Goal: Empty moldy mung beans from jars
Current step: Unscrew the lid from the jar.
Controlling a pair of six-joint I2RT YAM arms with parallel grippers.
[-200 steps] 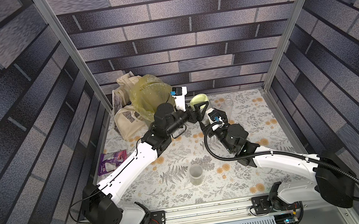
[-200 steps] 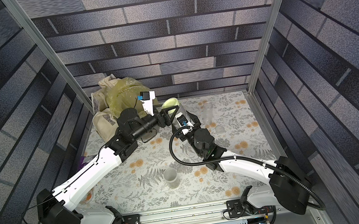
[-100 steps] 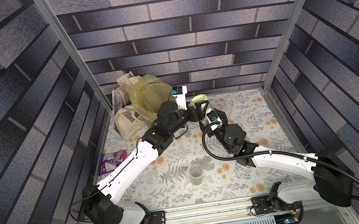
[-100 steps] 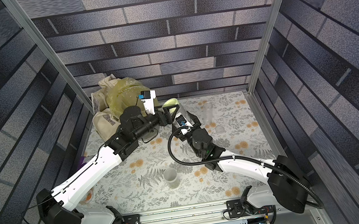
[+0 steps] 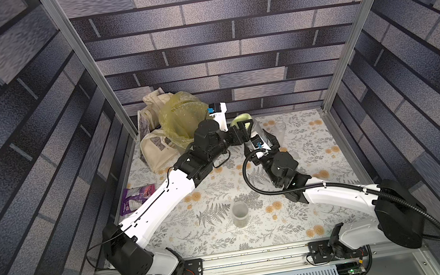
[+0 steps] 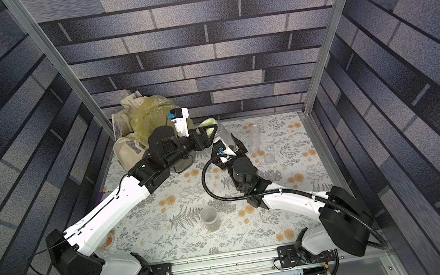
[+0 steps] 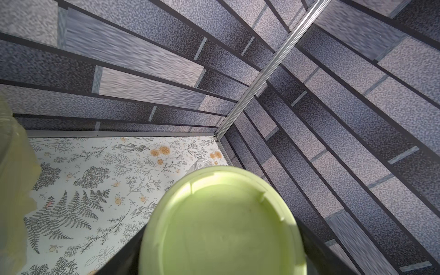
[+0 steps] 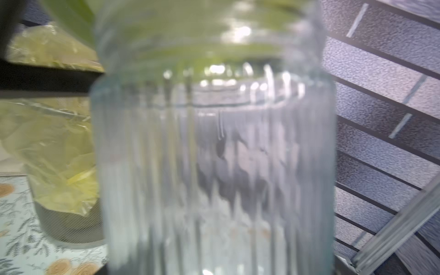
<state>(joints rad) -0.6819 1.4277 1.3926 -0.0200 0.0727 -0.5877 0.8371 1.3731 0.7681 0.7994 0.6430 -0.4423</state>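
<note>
Right wrist view is showing only a blurred, ribbed wall of the wide jar (image 8: 214,166), so I cannot tell what is sitting inside. Right pincer (image 5: 264,141) is gripping that jar's body, jaws partway apart, with its fingers mostly hidden behind the glass. Left pincer (image 5: 243,124) is clamping the lime-green lid (image 7: 221,226), its dark fingers (image 7: 119,258) cut off at the frame edge. The jar is held up over the back of the table (image 5: 326,216), just beside the bin (image 8: 69,226) with the yellow bag (image 5: 181,117). Its base is not touching the table. No mung beans are showing in the short jar (image 5: 240,212), upright near the front. Tall slim jar (image 5: 280,129) is standing just beyond the right pincer.
</note>
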